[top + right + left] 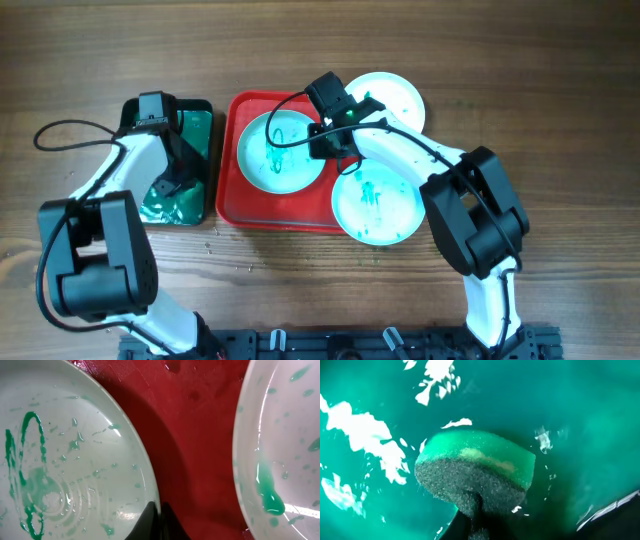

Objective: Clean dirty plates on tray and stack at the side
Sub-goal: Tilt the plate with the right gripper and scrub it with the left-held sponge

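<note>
Currently red tray holds smeared plates; green tray holds a sponge.

Bare tray strip between plates passable.

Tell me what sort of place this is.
Probably a robot test bench staged for dishwashing: a wooden table, green-smeared plates on and beside a red tray, and a sponge at a green tray.

The overhead camera looks straight down on the whole surface. Each wrist camera hangs very close: left over the green tray, right over the red tray.
</note>
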Robot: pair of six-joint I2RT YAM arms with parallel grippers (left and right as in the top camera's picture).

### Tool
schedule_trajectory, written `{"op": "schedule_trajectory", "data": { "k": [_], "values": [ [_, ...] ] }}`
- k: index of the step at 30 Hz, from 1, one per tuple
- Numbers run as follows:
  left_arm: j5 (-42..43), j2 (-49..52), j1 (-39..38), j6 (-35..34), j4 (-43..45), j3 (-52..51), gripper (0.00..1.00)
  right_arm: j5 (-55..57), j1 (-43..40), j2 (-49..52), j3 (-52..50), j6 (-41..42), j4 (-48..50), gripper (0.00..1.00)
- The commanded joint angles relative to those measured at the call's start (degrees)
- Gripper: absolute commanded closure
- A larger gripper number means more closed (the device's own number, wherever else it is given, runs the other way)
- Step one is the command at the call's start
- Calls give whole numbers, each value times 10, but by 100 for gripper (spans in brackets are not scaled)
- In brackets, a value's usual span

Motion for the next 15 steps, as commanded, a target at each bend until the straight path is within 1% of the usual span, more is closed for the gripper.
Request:
{"op": "schedule_trajectory", "data": {
  "k": [1,3,4,5,7,8,12,15],
  "values": [
    [11,-63,-3,31,-20,24,96,1,5,16,4,-14,-2,96],
    [18,-95,-4,68,-27,36,96,-17,4,16,4,-16,4,96],
    [23,-115,-6,90,-33,44,96,-46,2,16,4,-29,11,96],
    [45,-138,-15,121,-35,52,96,-68,-3,16,4,-30,13,96],
    [87,-156,-35,146,-28,54,96,-87,-11,16,4,-30,9,96],
    [94,-158,-45,150,-25,54,96,-92,-14,16,4,-30,8,96],
    [101,-122,-127,158,-4,54,96,-132,-40,16,4,-43,-12,96],
    [100,-75,-162,159,2,54,96,-154,-47,16,4,-63,-14,96]
  ]
}}
